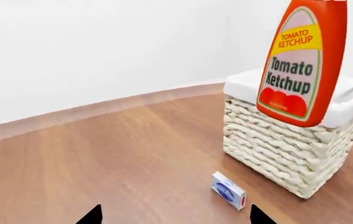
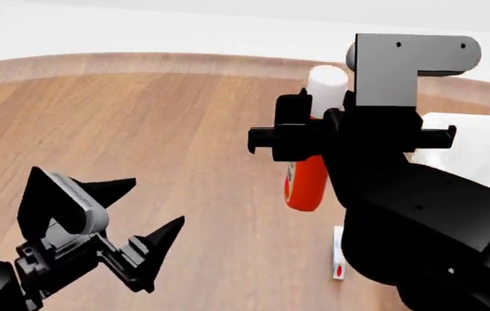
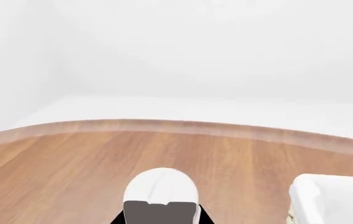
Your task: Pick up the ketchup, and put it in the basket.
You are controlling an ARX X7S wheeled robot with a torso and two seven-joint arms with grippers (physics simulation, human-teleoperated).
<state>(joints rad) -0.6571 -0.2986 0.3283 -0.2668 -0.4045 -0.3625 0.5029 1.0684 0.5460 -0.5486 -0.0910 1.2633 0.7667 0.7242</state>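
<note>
A: Starting with the left wrist view, what is it giving us that the others are not?

B: It is showing the ketchup (image 1: 302, 60) label-on, hanging in the air above the worktop (image 1: 114, 158), in front of the basket (image 1: 294, 140). The white cap is running out of the frame, the flat base is pointing down, so its long axis is standing nearly upright, tilted slightly. A small blue-and-white box (image 1: 228, 190) is lying on the wood near the basket's foot. Only two dark tips of the left gripper (image 1: 176, 217) are showing, well apart, with nothing between them.

A: And the head view?

B: It is showing the right gripper (image 2: 314, 133) clamped on the ketchup (image 2: 307, 181) just under the white cap, the orange body hanging below it. The left gripper (image 2: 136, 220) is sitting spread open and empty, well apart from the bottle. The basket's (image 2: 478, 146) white liner is peeking out beyond the right arm.

A: The right wrist view?

B: It is looking down onto the cap alone, directly ahead of that gripper, with the basket (image 3: 332, 198) off to one side.
</note>
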